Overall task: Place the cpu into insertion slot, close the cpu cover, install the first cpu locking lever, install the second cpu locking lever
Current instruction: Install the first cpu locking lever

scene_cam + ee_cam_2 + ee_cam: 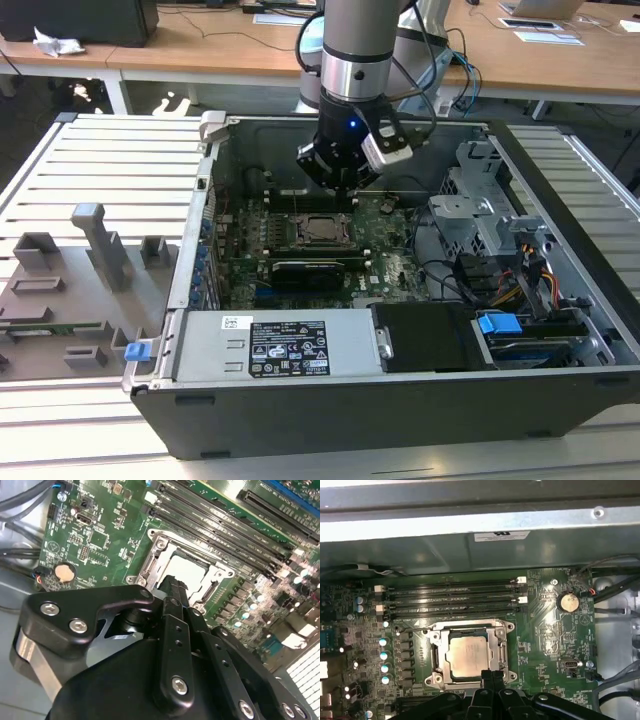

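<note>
Hovering just above insertion slot (pixel 436 660) inside open computer case (pixel 400 410), hand (pixel 492 676) narrow, fingertips together, gripping nothing. Cpu (pixel 468 657) seated in insertion slot, cpu cover (pixel 470 628) framing it, mid-motherboard (pixel 555 640), beside memory slots (pixel 450 600).

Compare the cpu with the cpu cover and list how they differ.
The cpu is a solid, pale silvery plate, while the cpu cover is an open frame with a large square window. The cpu is the smaller of the two and sits inside that window, and the cpu cover runs all around it. Both are square, metallic and lie flat on the green board.
</note>
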Available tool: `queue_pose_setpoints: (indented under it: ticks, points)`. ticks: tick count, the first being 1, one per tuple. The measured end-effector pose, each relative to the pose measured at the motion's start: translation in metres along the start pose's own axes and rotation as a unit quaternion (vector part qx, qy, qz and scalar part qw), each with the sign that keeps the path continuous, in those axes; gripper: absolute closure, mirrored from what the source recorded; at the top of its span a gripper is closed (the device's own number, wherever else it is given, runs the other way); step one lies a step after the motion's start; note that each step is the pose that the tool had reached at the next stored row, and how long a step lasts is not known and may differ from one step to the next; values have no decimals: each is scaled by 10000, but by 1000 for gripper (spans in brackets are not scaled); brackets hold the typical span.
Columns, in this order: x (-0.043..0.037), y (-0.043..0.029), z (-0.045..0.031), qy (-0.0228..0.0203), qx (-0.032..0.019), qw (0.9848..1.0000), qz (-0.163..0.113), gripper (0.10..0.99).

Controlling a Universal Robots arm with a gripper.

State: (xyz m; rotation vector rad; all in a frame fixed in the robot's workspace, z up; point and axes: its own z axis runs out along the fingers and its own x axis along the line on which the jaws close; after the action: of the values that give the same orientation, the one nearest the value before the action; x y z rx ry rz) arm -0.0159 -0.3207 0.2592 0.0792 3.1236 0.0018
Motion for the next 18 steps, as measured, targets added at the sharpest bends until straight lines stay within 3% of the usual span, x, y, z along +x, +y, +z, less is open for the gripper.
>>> queue_pose_setpoints:
  ticks: [6,12,15,18]
  points:
    - [0,0,0,0,-6,9994,-348,980]
    - [0,-1,-1,2,-7,9971,-764,980]
    - [0,3,0,4,86,9965,-830,980]
    - [0,3,0,5,99,9965,-831,980]
